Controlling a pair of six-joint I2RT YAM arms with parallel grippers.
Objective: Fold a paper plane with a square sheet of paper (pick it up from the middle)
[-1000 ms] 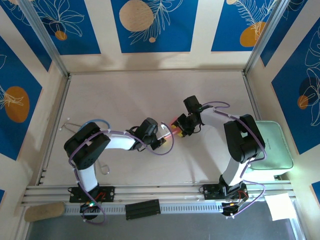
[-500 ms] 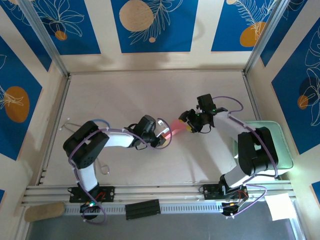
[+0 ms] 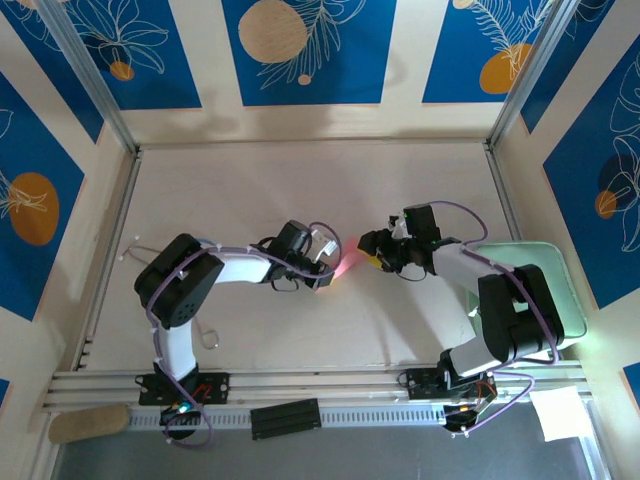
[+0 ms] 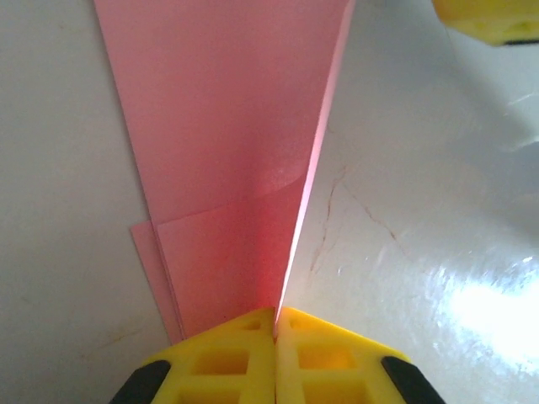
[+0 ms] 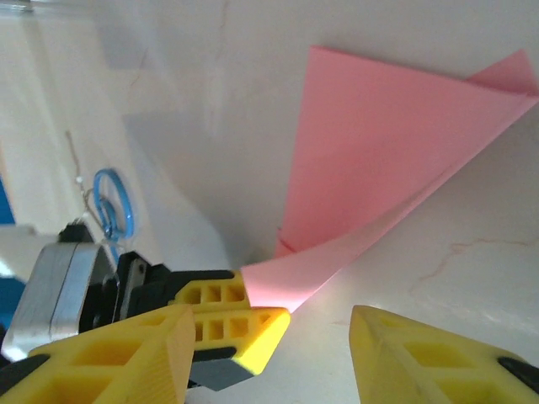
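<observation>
Pink paper plane (image 4: 240, 160) pinched in left jaws.

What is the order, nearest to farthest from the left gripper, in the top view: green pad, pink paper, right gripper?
1. pink paper, clamped in the left gripper.
2. right gripper, just right of it.
3. green pad, far right.

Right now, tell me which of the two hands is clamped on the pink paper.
The left hand: it is pinched shut on the end of the folded pink paper. The right hand stands open beside it, gripping nothing.
</observation>
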